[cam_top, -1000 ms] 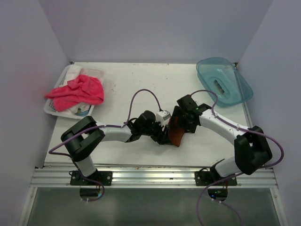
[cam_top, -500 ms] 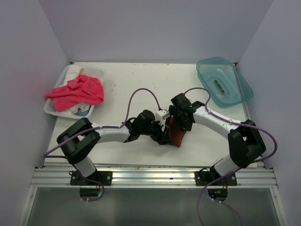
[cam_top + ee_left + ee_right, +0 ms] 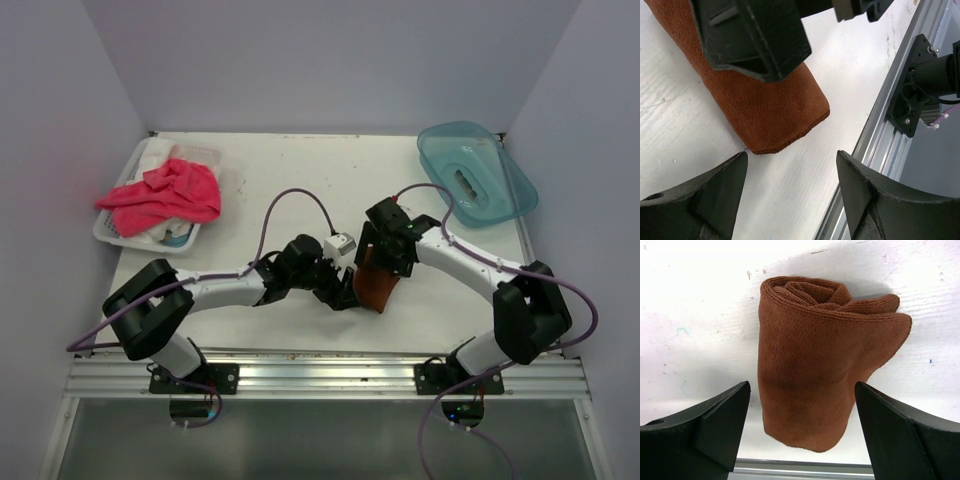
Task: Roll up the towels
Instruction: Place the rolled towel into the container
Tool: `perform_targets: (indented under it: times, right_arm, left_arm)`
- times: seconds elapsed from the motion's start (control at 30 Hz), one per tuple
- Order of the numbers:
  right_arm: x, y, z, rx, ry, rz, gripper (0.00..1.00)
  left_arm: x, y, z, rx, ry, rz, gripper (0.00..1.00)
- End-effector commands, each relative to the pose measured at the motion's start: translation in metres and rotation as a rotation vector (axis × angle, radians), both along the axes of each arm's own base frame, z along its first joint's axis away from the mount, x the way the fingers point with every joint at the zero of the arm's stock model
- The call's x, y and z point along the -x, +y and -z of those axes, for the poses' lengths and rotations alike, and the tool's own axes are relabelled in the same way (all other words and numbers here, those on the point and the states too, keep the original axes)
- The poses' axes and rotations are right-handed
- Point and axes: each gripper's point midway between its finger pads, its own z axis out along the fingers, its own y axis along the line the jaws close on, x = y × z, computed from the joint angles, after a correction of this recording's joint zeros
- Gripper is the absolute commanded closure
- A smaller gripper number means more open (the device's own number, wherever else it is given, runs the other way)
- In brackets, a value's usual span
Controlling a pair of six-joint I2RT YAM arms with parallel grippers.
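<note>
The rust-brown towel (image 3: pixel 375 287) lies rolled up on the white table near its front middle. My right gripper (image 3: pixel 386 260) hangs over it, open. In the right wrist view the roll (image 3: pixel 825 360) sits between the two fingers with a gap on each side of it, gripper (image 3: pixel 802 386). My left gripper (image 3: pixel 345 290) is open just left of the roll. In the left wrist view the roll's end (image 3: pixel 770 110) lies ahead of the fingers, gripper (image 3: pixel 791 157), partly hidden by the right gripper. The pink-red towel (image 3: pixel 165 192) lies crumpled on a basket at the far left.
A white basket (image 3: pixel 112 230) at the left holds white cloths under the pink towel. A teal plastic tray (image 3: pixel 477 175) sits at the back right. An aluminium rail (image 3: pixel 330 372) runs along the table's near edge, close to the roll.
My left gripper has opened wider and has moved slightly higher. My right gripper has shifted slightly left over the roll. The brown roll has stayed in place.
</note>
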Motion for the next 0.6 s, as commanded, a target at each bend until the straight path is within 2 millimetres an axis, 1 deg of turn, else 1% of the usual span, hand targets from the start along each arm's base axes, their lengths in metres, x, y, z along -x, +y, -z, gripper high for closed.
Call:
perform_targets:
  times: [0.0, 0.07, 0.13, 0.17, 0.33, 0.37, 0.43, 0.5, 0.53, 0.57]
  right_arm:
    - [-0.002, -0.008, -0.021, 0.019, -0.053, 0.021, 0.11]
    - [0.001, -0.012, -0.016, 0.033, -0.042, 0.026, 0.10]
    - [0.004, -0.013, -0.009, 0.040, -0.026, 0.029, 0.10]
    - [0.003, -0.011, -0.008, 0.033, -0.026, 0.028, 0.10]
    - [0.002, -0.003, 0.007, 0.017, 0.003, 0.023, 0.10]
    - [0.000, -0.002, 0.009, 0.011, -0.001, 0.026, 0.10]
    - [0.004, 0.002, 0.019, -0.003, 0.030, 0.022, 0.11]
    - [0.002, 0.007, 0.024, -0.033, 0.024, 0.033, 0.12]
    - [0.005, 0.007, 0.030, -0.038, 0.036, 0.035, 0.13]
    - [0.001, 0.011, 0.031, -0.057, 0.014, 0.035, 0.14]
  left_arm:
    - [-0.002, 0.003, -0.020, 0.033, -0.021, -0.022, 0.25]
    - [-0.001, 0.006, -0.026, 0.041, -0.028, -0.028, 0.25]
    - [0.001, 0.009, -0.026, 0.037, -0.023, -0.037, 0.25]
    - [0.001, 0.010, -0.031, 0.046, -0.031, -0.040, 0.25]
    - [0.002, 0.017, -0.040, 0.052, -0.034, -0.067, 0.25]
    - [0.002, 0.018, -0.044, 0.061, -0.041, -0.071, 0.25]
    - [0.001, 0.020, -0.046, 0.061, -0.044, -0.080, 0.25]
    - [0.000, 0.020, -0.048, 0.062, -0.050, -0.083, 0.25]
    - [-0.001, 0.020, -0.049, 0.062, -0.050, -0.087, 0.25]
    - [0.000, 0.020, -0.048, 0.061, -0.050, -0.086, 0.25]
